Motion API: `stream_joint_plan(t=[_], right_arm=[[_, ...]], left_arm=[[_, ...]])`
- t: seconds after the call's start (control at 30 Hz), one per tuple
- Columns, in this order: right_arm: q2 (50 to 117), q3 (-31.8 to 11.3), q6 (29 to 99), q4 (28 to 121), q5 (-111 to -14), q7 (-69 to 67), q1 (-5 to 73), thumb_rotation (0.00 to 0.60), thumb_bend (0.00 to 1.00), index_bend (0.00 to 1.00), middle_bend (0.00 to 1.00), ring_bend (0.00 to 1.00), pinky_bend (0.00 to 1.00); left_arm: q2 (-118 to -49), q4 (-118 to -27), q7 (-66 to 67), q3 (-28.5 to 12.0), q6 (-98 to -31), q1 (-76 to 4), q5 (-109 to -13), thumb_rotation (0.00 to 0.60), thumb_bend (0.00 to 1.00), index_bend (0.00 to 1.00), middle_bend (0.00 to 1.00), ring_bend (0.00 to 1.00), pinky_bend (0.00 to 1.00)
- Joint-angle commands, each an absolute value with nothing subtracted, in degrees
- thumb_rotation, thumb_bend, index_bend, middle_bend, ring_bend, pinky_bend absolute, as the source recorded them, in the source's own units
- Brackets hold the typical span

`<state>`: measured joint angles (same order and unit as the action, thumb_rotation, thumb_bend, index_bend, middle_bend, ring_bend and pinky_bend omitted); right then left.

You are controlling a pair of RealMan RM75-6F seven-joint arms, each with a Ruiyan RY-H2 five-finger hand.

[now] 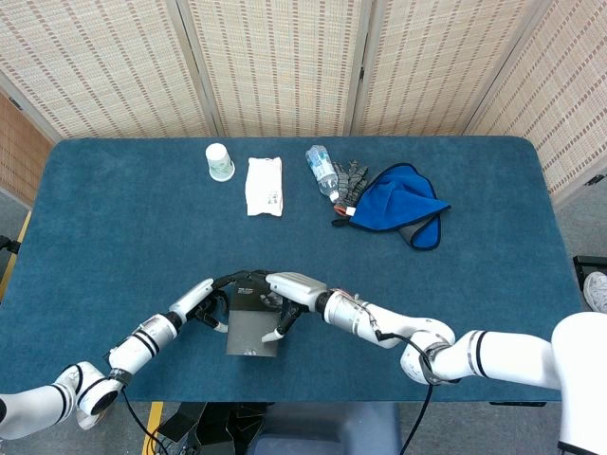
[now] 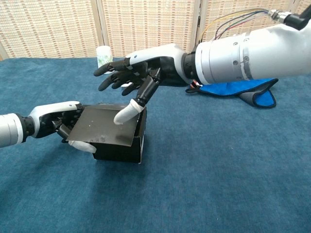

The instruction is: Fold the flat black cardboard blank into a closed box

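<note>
I see left hand [image 2: 60, 125] gripping box [image 2: 116, 141] side, fingers clamped | right hand [image 2: 133, 77] fingers spread, thumb pressing lid flap [image 2: 104, 125] down

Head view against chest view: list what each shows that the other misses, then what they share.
Only the head view shows the bottle, the gloves, the whole white packet and the whole table. Only the chest view shows the box's front wall and its lid tilted, not yet shut, with the right hand's thumb tip on the lid. Both show the left hand holding the box's left side, the cup and the blue cloth.
</note>
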<state>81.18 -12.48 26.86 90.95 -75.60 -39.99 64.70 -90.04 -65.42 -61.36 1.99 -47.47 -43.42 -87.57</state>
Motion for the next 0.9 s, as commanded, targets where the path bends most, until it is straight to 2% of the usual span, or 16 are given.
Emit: stream_joint_plan(t=[0.03,0.33,0.7,0.9], right_arm=[[81.9,-12.7,25.5,90.4,-74.3,-38.5,65.6,0.600,0.00,0.00,0.10,0.09,0.13],[85.4,-10.4,27.5,87.8,-65.8,-22.5,68.3,0.600,0.00,0.00,0.15,0.13,0.17],[91.5,-5.4,46.2,92.1,-48.1,11.8,71.1,0.600,0.00,0.07,0.19,0.13,0.17],[94.9,-4.7,52.3,93.5,-44.5,21.6,71.0,0.600,0.00,0.08,0.19,0.13,0.17]], left_arm=[[-90.1,-65.4,-60.9,1.9,-47.7,-43.3,-87.5,0.600,0.08,0.27,0.31,0.58,0.84],[-91.0,-65.0,-59.6,1.2,-47.8,-42.9,-86.6,0.600,0.08,0.27,0.31,0.57,0.84],[-91.7,-64.3,-58.0,0.7,-48.3,-41.9,-85.8,0.600,0.08,0.26,0.31,0.57,0.83],[-92.1,-64.7,-55.9,0.2,-48.1,-41.3,-84.7,0.600,0.08,0.26,0.31,0.54,0.80]])
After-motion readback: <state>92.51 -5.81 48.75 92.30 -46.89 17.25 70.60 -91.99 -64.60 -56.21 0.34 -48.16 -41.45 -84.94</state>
